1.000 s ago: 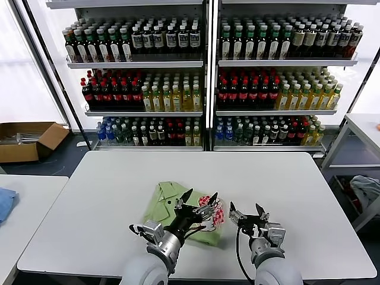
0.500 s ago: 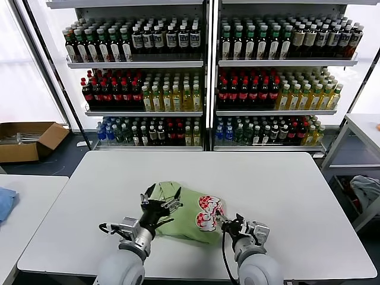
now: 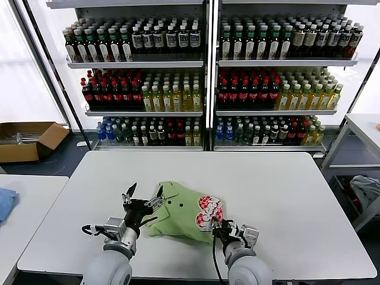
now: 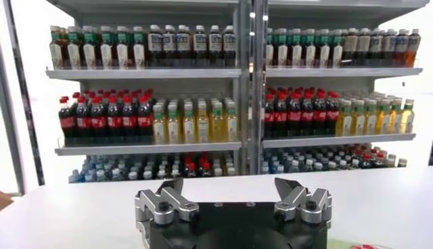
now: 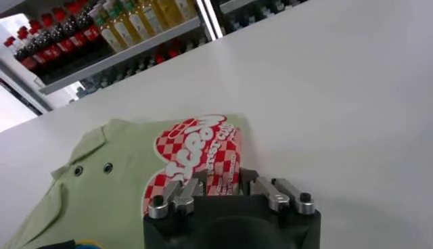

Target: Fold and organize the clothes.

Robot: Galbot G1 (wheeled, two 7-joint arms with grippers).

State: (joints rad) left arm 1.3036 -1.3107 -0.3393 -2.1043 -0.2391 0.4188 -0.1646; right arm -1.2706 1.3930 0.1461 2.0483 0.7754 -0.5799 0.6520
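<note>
A light green polo shirt (image 3: 178, 212) lies bunched around the middle of the table, collar toward the left and red-and-white checkered print (image 3: 208, 212) on its right part. My right gripper (image 3: 218, 227) sits at the print end. In the right wrist view its fingers (image 5: 194, 184) close on the folded printed edge (image 5: 223, 177) of the shirt (image 5: 101, 196), with fabric filling the gap between them. My left gripper (image 3: 143, 195) hovers at the collar side, open and empty. In the left wrist view the left gripper (image 4: 229, 186) shows only bare table between its spread fingertips.
Shelves of bottles (image 3: 205, 77) stand behind the white table (image 3: 285, 196). A cardboard box (image 3: 27, 141) is on the floor at far left. A blue cloth (image 3: 5, 203) lies on the left side table, and a pale garment (image 3: 365, 190) sits at far right.
My left gripper moved left off the shirt to its collar side, staying open. My right gripper moved left to the printed edge and narrowed onto it. The shirt shifted and spread.
</note>
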